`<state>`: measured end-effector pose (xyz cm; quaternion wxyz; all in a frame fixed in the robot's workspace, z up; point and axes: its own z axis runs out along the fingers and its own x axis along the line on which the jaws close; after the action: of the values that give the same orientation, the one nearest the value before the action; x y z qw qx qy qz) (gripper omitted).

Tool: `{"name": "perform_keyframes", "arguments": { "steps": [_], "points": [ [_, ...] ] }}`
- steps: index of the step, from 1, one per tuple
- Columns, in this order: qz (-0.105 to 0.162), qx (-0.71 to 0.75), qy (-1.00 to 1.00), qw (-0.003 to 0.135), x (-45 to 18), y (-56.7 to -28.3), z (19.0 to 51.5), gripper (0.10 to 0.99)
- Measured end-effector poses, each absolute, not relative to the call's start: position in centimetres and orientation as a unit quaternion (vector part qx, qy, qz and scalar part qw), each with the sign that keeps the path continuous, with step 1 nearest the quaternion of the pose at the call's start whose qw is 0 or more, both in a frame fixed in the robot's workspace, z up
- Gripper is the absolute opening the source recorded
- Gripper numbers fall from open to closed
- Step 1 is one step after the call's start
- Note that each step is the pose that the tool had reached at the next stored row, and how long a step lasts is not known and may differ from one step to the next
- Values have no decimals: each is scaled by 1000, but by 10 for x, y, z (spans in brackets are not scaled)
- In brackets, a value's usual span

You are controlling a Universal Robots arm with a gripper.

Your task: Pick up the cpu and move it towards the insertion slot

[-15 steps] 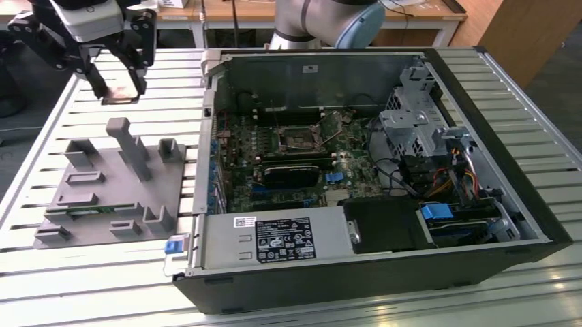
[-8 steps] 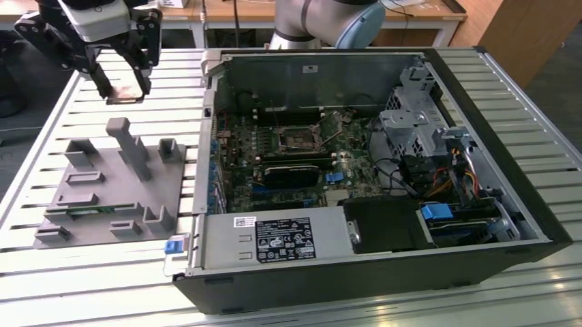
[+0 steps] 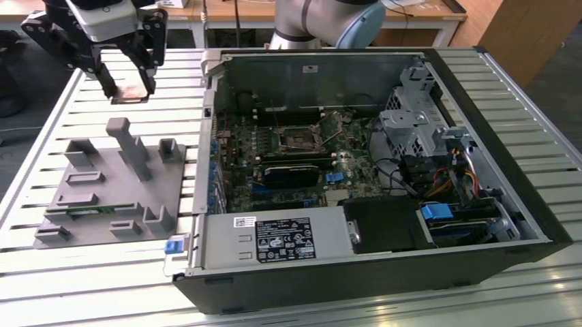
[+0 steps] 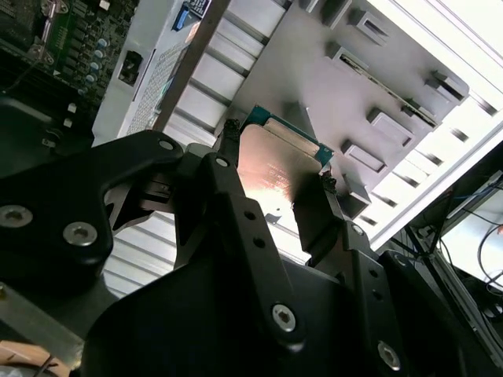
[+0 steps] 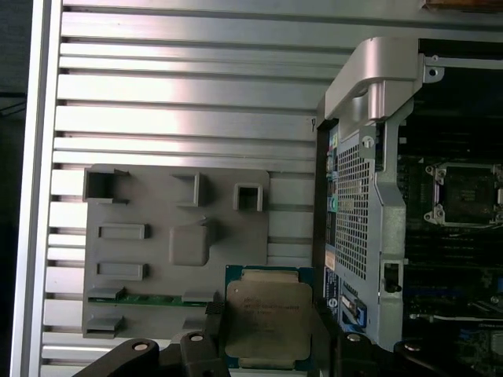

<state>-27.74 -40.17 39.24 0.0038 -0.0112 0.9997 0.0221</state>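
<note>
Gripper (image 3: pixel 128 85) fingers clamp the cpu (image 5: pixel 269 320) by its edges, lifted above the bench's far corner beside the grey fixture (image 3: pixel 109 191) (lid print unreadable); socket (image 3: pixel 298 138) well apart.

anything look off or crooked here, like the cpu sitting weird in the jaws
Nothing stands out. The cpu sits flat and square between the jaws of the gripper, lifted clear of the grey fixture. The green memory strip lies in its fixture slot, and the open computer case lies on its side on the slatted table.
</note>
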Motion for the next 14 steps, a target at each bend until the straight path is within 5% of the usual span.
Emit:
{"name": "perform_keyframes", "arguments": {
  "steps": [14],
  "points": [
    [22, -11, 1000, 4, -266, -402, 392, 525]
  ]
}}
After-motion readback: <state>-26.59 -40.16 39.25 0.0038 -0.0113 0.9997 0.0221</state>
